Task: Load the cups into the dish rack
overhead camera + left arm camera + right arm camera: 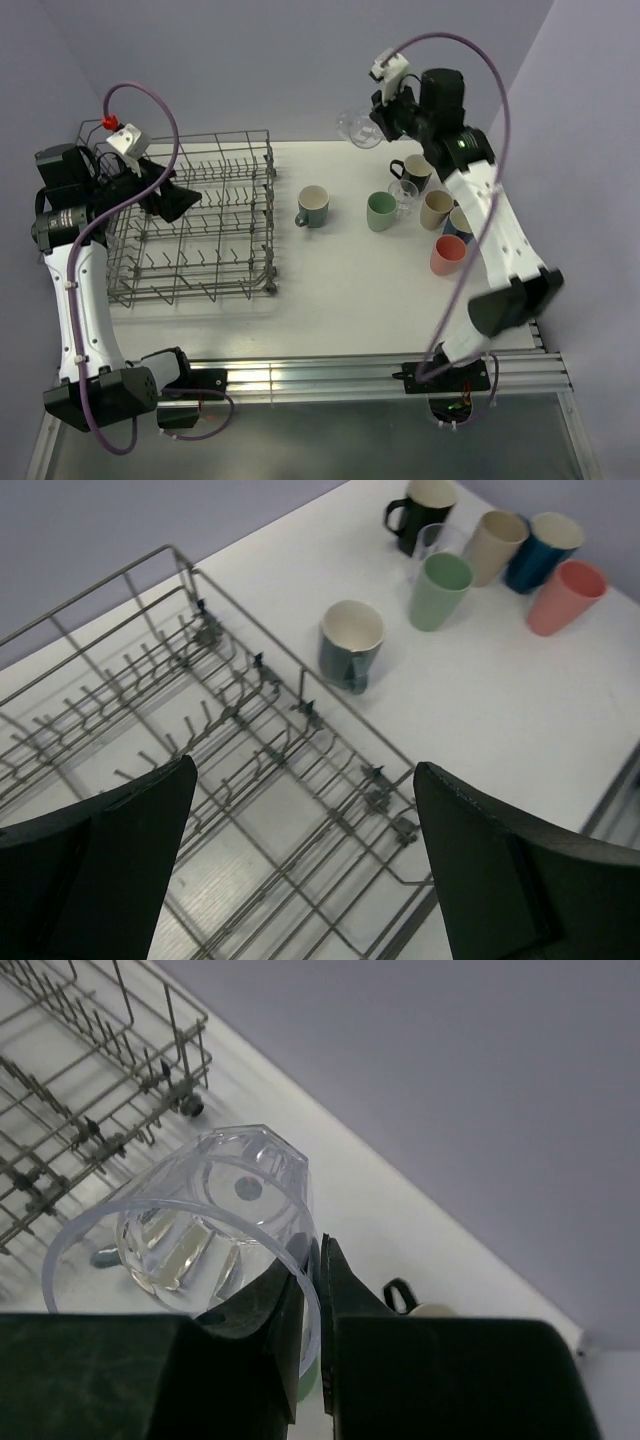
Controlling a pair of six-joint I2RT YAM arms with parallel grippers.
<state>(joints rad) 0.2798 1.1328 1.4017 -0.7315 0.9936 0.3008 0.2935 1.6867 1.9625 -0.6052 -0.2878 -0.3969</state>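
Beyond the mugs (pixel 381 211), a glass (pixel 215 1210) is pinched at its half-hidden rim by the right gripper (pixel 313 1260), the left gripper (pixel 305 772) being spread wide.

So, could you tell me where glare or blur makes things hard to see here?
Top view: the clear glass nearly vanishes against the wall, glare on the front rail. Left wrist: dark fingers soft, rack sharp. Right wrist: glass shows reflections.

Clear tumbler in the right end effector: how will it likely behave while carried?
The clear tumbler looks smooth and glossy, so it is probably slippery. The right end effector pinches only its rim wall, so it may pivot. Thin transparent walls suggest fragility.
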